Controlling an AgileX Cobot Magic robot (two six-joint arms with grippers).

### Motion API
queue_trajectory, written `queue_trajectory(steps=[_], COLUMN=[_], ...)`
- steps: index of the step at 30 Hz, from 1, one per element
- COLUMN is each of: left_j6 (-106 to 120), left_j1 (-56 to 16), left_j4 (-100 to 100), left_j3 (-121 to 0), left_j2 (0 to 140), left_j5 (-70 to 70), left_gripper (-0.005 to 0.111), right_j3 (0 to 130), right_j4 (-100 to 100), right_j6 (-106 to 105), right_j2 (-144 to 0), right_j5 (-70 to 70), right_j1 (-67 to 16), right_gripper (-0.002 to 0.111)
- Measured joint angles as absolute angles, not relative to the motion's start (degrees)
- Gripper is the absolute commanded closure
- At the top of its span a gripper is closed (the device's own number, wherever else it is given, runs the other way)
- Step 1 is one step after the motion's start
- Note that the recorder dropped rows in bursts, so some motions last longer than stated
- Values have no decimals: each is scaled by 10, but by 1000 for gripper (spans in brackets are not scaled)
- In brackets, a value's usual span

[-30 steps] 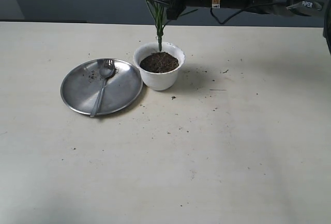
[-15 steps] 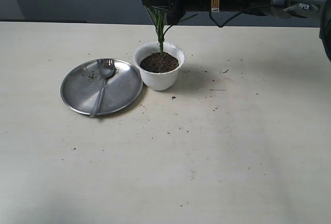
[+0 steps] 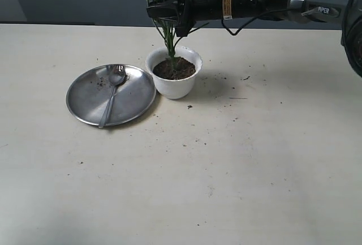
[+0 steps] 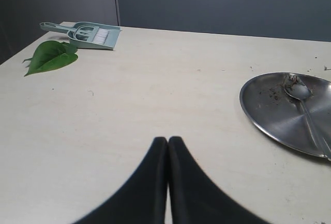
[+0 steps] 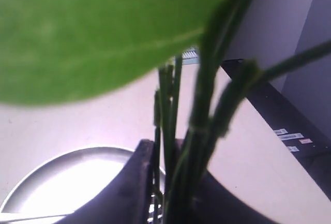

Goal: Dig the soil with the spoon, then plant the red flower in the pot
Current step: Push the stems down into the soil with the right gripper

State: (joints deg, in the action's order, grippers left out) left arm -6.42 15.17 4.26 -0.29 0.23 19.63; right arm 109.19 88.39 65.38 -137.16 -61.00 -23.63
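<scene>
The white pot (image 3: 175,85) stands on the table, filled with dark soil (image 3: 175,68). My right gripper (image 3: 165,12) hangs just above it, shut on the green stems (image 3: 169,44) of the red flower, whose lower ends reach into the soil. In the right wrist view the stems (image 5: 176,125) run between the fingers of the right gripper (image 5: 173,154), under a broad green leaf (image 5: 93,27). The red petals are out of view. The spoon (image 3: 112,93) lies on the steel plate (image 3: 85,100) left of the pot. My left gripper (image 4: 167,141) is shut and empty, low over the table.
The left wrist view shows the plate (image 4: 269,115) with the spoon (image 4: 302,97) on it, a small grey-green dustpan (image 4: 85,33) and a loose green leaf (image 4: 50,56) near the far table edge. Soil crumbs (image 3: 189,107) lie scattered around the pot.
My right gripper has moved left and down with the flower. The stem ends have gone from the pot's rim into the soil.
</scene>
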Motion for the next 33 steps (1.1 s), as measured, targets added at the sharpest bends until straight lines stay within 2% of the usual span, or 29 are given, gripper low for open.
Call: queue_trajectory(steps=[19, 33], left_j6=[-64, -64], left_j1=[152, 152], left_j4=[43, 43], left_j3=[-3, -3], left_j2=[2, 2], left_j5=[196, 196], left_gripper=[106, 106], right_j3=[1094, 1094], right_j4=[888, 849], right_j6=[703, 669], right_j2=[-1384, -1386], right_j5=[-659, -624], right_j1=[-202, -223], right_gripper=[109, 109])
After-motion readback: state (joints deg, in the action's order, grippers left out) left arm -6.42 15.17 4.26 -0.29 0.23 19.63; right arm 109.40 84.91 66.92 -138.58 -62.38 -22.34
